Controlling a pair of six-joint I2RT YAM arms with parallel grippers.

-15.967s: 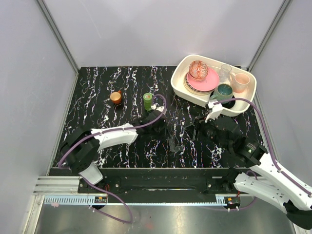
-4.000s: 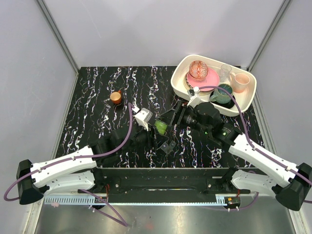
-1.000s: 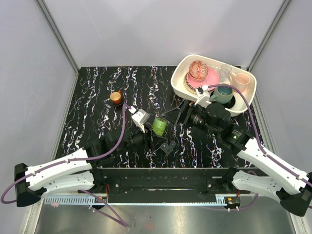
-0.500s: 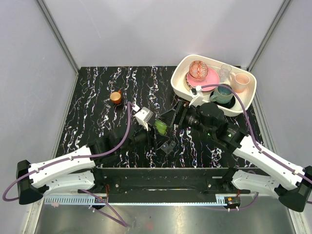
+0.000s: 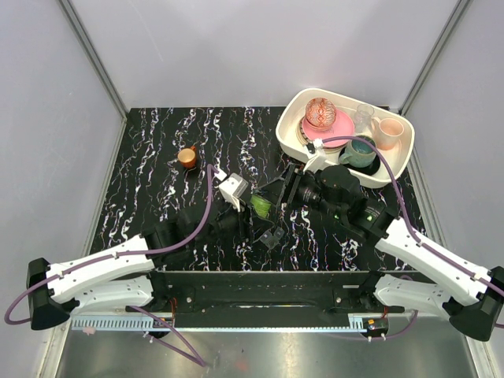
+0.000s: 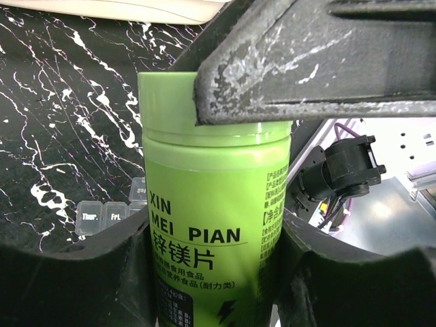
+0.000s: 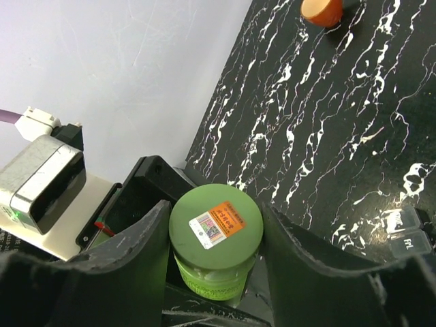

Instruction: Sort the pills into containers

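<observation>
My left gripper (image 6: pixel 214 238) is shut on the body of a green pill bottle (image 6: pixel 214 204) and holds it tilted above the table. In the top view the bottle (image 5: pixel 261 206) sits between both arms. My right gripper (image 7: pixel 215 225) has its two fingers pressed against opposite sides of the bottle's green lid (image 7: pixel 216 228). One of those fingers (image 6: pixel 306 75) crosses the lid's edge in the left wrist view. The pill box (image 6: pixel 112 214), clear compartments marked with days, lies on the table below, its end (image 7: pixel 409 235) also showing in the right wrist view. No pills are in view.
A small orange cup (image 5: pixel 187 157) stands at the back left of the black marbled table (image 5: pixel 157 189). A cream tray (image 5: pixel 287 138) with a bowl, plates, cups and a glass fills the back right corner. White walls enclose the table.
My right gripper has swung left from beside the tray onto the bottle and its fingers have drawn in around the lid. The left gripper has grasped the bottle and lifted it off the table.
</observation>
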